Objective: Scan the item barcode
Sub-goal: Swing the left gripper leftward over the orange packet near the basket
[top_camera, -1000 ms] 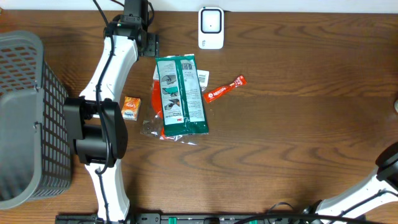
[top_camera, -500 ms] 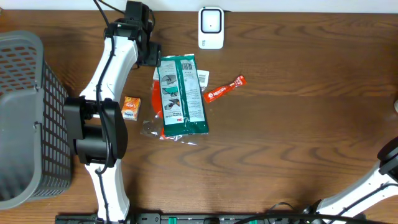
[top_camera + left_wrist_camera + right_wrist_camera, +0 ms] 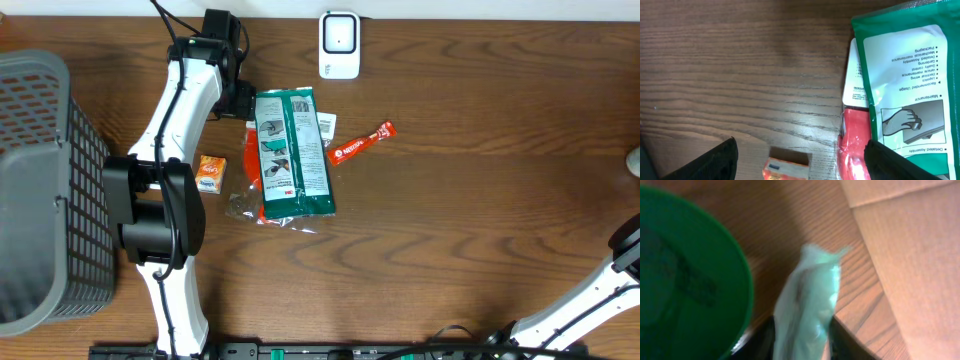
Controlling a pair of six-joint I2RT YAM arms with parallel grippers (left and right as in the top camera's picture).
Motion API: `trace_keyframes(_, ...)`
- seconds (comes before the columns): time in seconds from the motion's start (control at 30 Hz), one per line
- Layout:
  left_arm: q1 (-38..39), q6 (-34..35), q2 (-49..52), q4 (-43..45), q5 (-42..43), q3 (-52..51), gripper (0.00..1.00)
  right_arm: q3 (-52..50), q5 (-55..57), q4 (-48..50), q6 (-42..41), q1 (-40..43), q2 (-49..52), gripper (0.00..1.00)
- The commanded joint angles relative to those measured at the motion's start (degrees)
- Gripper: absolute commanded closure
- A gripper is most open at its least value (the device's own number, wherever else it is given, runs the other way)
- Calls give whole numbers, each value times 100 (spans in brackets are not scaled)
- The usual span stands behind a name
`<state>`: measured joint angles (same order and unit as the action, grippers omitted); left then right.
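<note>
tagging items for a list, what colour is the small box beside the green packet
The small box is orange; the overhead view shows it best.

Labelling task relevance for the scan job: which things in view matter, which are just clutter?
Job: scanner; green packet, likely next, beside the open left fingers.
Lying about: orange box; red sachet; grey basket; green bowl.

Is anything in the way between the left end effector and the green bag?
Only part of a red packet. The open left end effector is right beside the green bag, with the red packet partly between them. The small orange box lies off to the side, out of the path.
</note>
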<state>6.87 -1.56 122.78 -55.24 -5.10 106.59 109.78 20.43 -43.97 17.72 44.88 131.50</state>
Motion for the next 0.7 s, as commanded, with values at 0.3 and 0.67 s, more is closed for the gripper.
trace_keyframes(0.3,11,-59,-369,-417,-201,-46,20,114,-498,-275,-269,98,-109,1)
trace_keyframes(0.67,-7,-286,-883,-358,-203,-46,19,114,-920,-398,-367,87,-929,1)
